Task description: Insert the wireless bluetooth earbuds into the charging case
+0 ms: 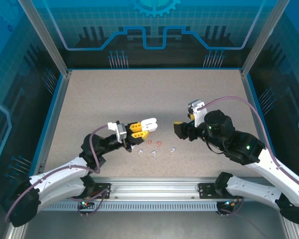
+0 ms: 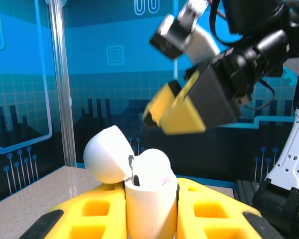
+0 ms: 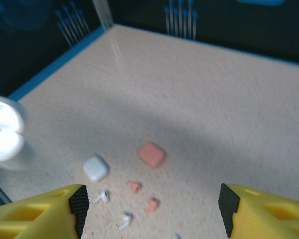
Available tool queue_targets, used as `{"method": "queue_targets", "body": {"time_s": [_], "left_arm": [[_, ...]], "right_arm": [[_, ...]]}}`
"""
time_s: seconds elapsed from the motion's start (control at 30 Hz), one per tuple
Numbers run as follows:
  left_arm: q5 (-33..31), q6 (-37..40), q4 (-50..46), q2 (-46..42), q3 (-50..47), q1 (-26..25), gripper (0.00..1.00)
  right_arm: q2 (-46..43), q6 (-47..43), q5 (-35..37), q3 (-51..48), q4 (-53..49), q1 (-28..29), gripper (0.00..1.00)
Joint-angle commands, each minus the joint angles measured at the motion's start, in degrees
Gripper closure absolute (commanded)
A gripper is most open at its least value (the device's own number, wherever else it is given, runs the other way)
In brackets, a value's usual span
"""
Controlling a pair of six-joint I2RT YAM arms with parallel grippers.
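Note:
My left gripper [image 1: 141,129] is shut on a small white charging case [image 1: 149,123], held above the table. In the left wrist view the case [image 2: 150,209] stands upright between the yellow fingers [image 2: 89,214], its lid [image 2: 105,155] swung open to the left. A white rounded shape [image 2: 152,163] rises from its mouth; I cannot tell whether it is an earbud. My right gripper [image 1: 178,130] hangs open just right of it, with nothing between its fingers [image 3: 50,211]. Two salmon earbuds [image 3: 134,186] and several white earbuds [image 3: 101,196] lie loose on the table below.
A closed salmon case [image 3: 151,154] and a closed pale case [image 3: 95,168] sit on the table beside the loose earbuds. The speckled table [image 1: 139,94] is ringed by a blue rim and metal posts [image 1: 44,37]. The two grippers hang close together.

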Motion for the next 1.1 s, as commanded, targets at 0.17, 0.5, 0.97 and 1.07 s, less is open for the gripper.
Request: {"method": "queue_targets", "body": {"time_s": [0.17, 0.5, 0.97, 1.07], "left_arm": [[-0.86, 2.55, -0.07, -4.04, 1.19, -0.37, 1.00], [-1.76, 2.05, -1.67, -5.72, 0.23, -0.32, 1.00], [-2.22, 1.43, -2.65, -6.62, -0.24, -0.30, 1.00], [-2.39, 1.33, -2.83, -6.85, -0.36, -0.35, 1.00]], "right_arm": [[6.84, 12.61, -15.32, -9.41, -7.75, -8.91, 0.30], [24.10, 13.83, -29.59, -16.20, -0.18, -14.16, 0.41], [35.51, 14.89, -30.25, -17.81, 8.58, -16.38, 0.51], [36.95, 14.97, -29.13, -17.65, 9.08, -16.47, 0.52]]}}
